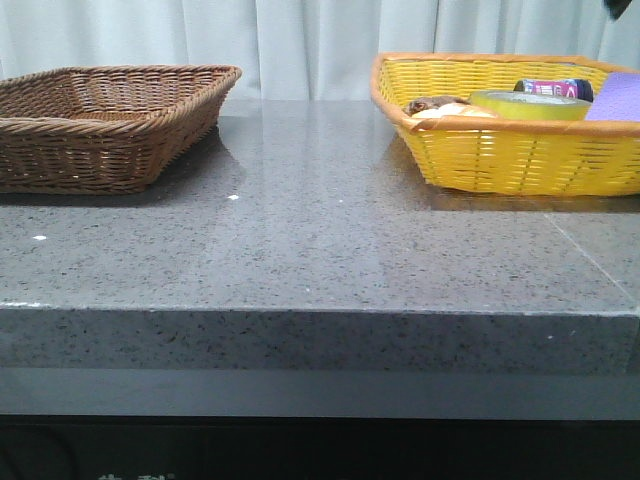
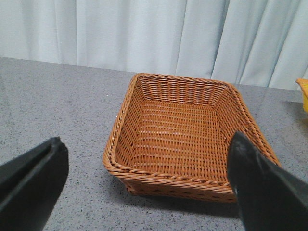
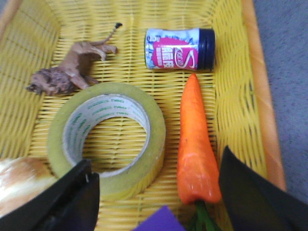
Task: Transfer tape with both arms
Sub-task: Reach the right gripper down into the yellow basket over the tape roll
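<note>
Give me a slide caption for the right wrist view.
Open right gripper above a yellow basket holding tape, carrot, toy lion and can.

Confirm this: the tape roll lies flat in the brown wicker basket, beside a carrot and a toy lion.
Wrong basket. The tape roll lies flat in the yellow basket, beside the carrot and the toy lion, as the right wrist view shows. The brown wicker basket holds nothing in the left wrist view.

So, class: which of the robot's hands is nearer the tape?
The right. The right hand hangs open just above the tape in the yellow basket; the left hand faces the brown basket.
</note>
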Available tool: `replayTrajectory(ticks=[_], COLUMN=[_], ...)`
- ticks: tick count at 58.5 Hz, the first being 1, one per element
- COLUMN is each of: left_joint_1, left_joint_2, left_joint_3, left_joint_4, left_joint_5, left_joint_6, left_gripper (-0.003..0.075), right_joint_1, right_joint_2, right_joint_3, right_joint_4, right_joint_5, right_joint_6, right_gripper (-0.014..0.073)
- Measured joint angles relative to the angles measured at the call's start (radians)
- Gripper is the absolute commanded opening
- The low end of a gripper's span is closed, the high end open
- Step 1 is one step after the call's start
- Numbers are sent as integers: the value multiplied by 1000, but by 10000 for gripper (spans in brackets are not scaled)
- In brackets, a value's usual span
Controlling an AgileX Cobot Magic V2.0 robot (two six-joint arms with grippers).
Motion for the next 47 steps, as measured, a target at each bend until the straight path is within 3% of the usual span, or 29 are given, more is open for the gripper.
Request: replayTrajectory(ticks=[24, 47], left_joint_1=[0, 0], left_joint_2=[0, 0], left_joint_3=[0, 0], left_joint_4=[0, 0], left_joint_5=[0, 0], left_joint_6=[0, 0], left_gripper=[659, 658], right_joint_1=[14, 16], right_joint_2=[241, 331], right_joint_3=[-191, -219], right_joint_4=[4, 19], right_joint_5=[43, 42], right_joint_6=[0, 0], right_gripper=[536, 536])
